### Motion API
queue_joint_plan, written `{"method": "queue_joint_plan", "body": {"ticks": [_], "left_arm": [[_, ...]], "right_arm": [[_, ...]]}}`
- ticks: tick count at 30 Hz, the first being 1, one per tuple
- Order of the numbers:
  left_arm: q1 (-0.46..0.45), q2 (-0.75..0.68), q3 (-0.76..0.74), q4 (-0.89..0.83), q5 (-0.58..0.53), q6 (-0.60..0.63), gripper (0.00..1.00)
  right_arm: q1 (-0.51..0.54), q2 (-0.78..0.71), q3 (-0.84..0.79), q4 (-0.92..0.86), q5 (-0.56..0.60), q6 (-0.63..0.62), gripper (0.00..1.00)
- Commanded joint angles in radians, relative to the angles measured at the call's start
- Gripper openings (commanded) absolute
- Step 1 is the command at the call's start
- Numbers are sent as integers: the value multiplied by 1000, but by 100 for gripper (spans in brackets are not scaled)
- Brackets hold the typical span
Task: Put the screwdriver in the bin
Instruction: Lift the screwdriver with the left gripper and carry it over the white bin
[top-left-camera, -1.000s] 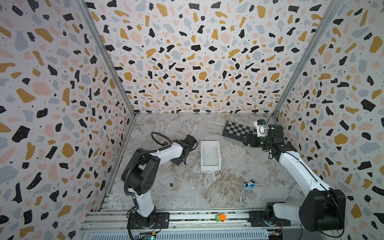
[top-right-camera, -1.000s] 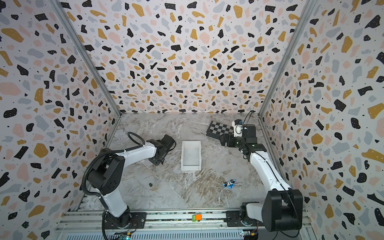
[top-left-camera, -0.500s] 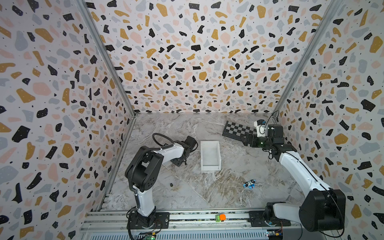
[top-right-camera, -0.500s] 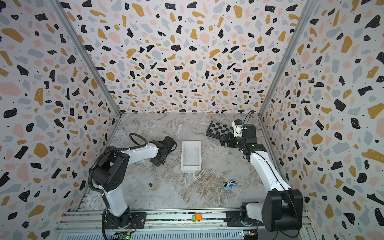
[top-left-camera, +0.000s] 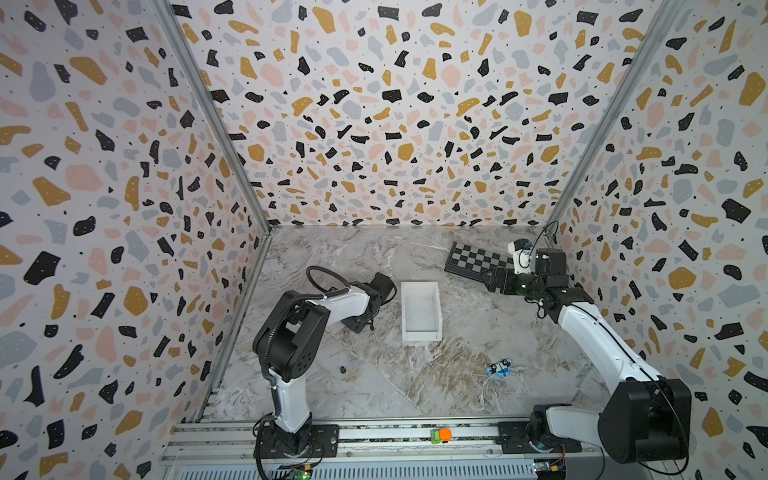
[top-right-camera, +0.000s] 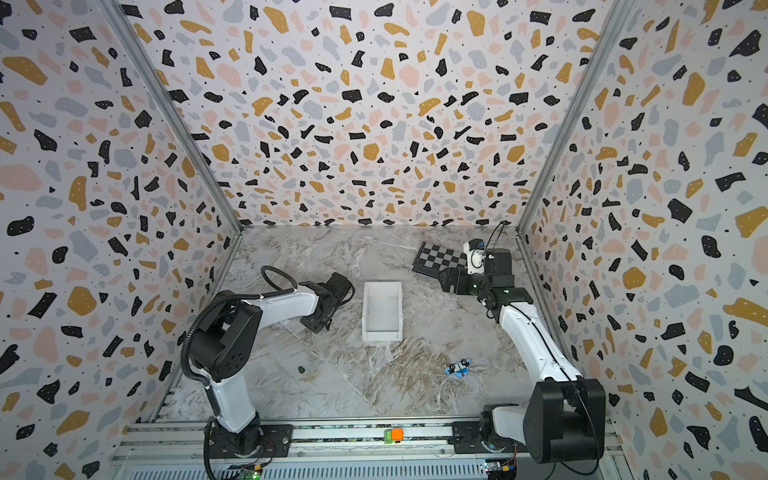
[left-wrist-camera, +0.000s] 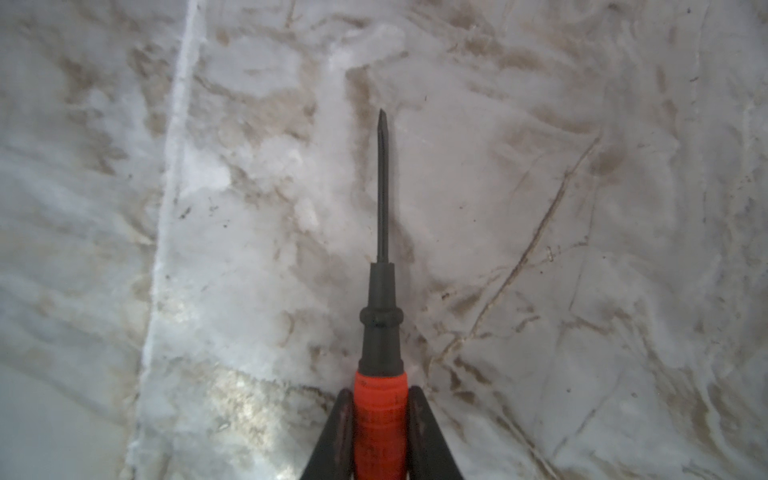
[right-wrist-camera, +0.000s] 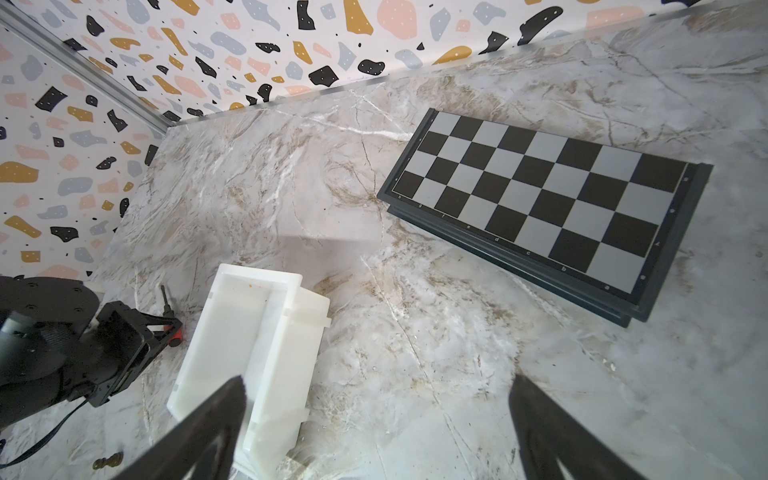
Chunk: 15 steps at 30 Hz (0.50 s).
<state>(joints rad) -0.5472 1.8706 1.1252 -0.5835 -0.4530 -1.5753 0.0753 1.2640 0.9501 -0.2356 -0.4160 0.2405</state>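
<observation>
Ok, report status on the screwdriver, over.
Left gripper shut on the screwdriver handle. Right gripper open, empty. Bin empty, close beside the screwdriver; nothing between.

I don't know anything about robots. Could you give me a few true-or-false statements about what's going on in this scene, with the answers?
1. The left gripper is shut on the screwdriver by its red-orange handle. True.
2. The screwdriver lies inside the bin. False: the bin is empty, and the screwdriver is beside it, in the left gripper.
3. The right gripper holds the blue toy. False: that gripper is open and empty, and the toy lies apart from it on the table.
4. The chessboard has no pieces on it. True.
</observation>
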Motion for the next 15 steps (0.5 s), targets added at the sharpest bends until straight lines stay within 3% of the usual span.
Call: {"method": "queue_joint_plan", "body": {"ticks": [1,8,11,15], "left_arm": [[-9,8,22,-43,-4,7,11],[-55,-76,146,-134,-116,92,5],[-106,-96,236,-182,-185,196,4],[-166,-102,334,-190,-184,450,3]], "right_arm": [[3,-9,8,-1,-17,-7,99],[6,-29,15,-9,-24,10,99],[8,-36,16,-19,-22,14,99],[8,-37,27,-51,-7,10,99]]}}
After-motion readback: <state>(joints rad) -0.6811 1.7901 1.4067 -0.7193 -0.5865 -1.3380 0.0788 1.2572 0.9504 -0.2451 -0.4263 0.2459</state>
